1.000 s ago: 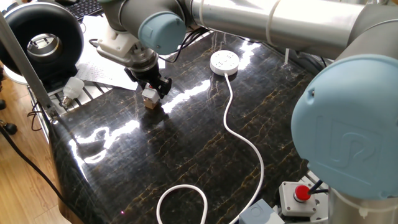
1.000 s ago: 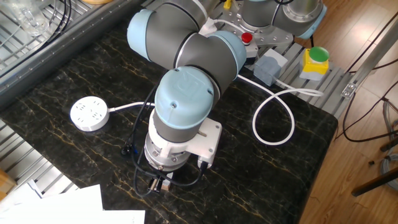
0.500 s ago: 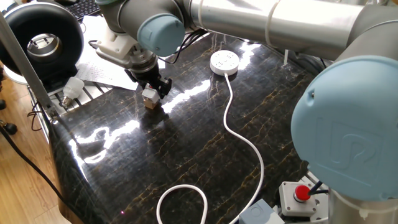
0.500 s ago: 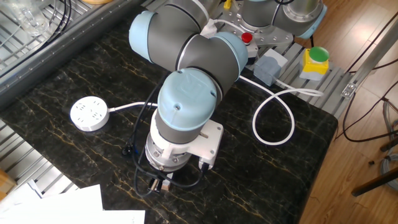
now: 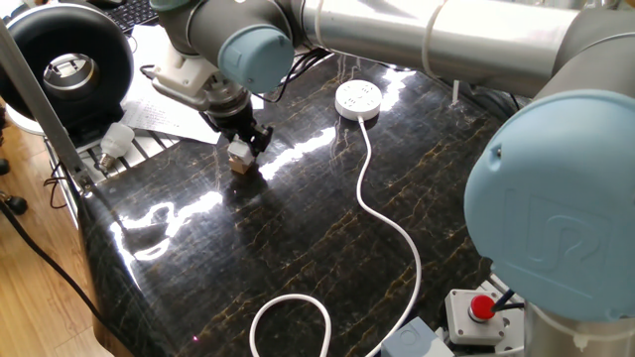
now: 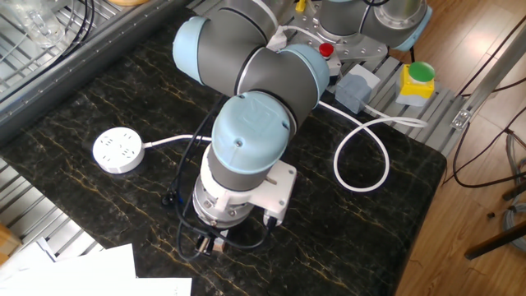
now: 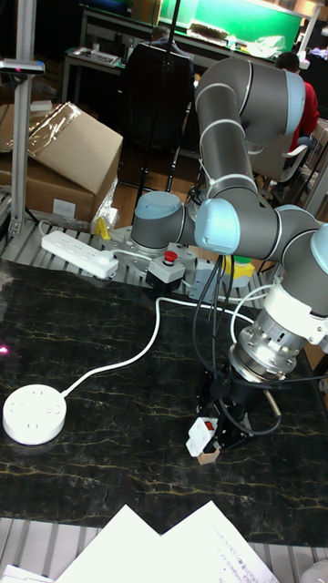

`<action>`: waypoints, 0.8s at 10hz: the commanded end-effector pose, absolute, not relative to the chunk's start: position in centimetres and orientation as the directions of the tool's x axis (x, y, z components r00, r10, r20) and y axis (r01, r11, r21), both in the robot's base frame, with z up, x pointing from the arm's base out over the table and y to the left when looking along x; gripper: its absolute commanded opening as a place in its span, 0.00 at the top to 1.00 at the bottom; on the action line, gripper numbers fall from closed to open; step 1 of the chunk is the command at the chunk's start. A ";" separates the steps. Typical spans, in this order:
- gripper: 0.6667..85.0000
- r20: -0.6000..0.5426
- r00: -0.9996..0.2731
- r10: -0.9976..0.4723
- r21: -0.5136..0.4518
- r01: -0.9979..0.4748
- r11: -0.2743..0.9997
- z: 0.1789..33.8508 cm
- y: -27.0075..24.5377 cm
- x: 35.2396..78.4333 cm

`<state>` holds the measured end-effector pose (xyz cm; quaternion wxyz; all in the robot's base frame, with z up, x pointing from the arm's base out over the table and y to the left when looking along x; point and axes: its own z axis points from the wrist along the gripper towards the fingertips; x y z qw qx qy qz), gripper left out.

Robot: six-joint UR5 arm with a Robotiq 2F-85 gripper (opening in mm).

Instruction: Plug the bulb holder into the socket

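Note:
The bulb holder (image 7: 201,436), a small white boxy piece with a red patch, is tilted at the tip of my gripper (image 7: 217,432), whose black fingers are shut on it. A small brown wooden cube (image 7: 209,456) sits right under it on the dark marble table. In one fixed view the bulb holder (image 5: 237,151) shows white below the gripper (image 5: 244,145). In the other fixed view the wrist hides most of the gripper (image 6: 209,243). The round white socket (image 5: 358,99) (image 6: 117,150) (image 7: 34,413) lies apart, with its cord trailing off.
The socket's white cord (image 5: 392,223) loops across the table (image 6: 362,152). A white light bulb (image 5: 117,139) and papers (image 5: 164,111) lie off the table's edge. A power strip (image 7: 80,253), a red stop button (image 5: 480,308) and a grey box (image 6: 357,88) stand beyond the far edge.
The arm's wrist has shifted very slightly; the gripper stays shut on the bulb holder over the wooden cube. The socket has not moved.

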<state>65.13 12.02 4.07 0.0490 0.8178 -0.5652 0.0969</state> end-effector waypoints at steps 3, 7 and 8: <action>0.99 0.119 0.149 -0.982 -0.107 -0.981 -0.162 7.6 11.0 66.6; 0.99 0.199 -0.236 -0.951 -0.244 -0.952 0.185 12.2 4.2 68.1; 0.99 0.147 -0.346 -0.926 -0.256 -0.918 0.302 12.1 4.6 67.7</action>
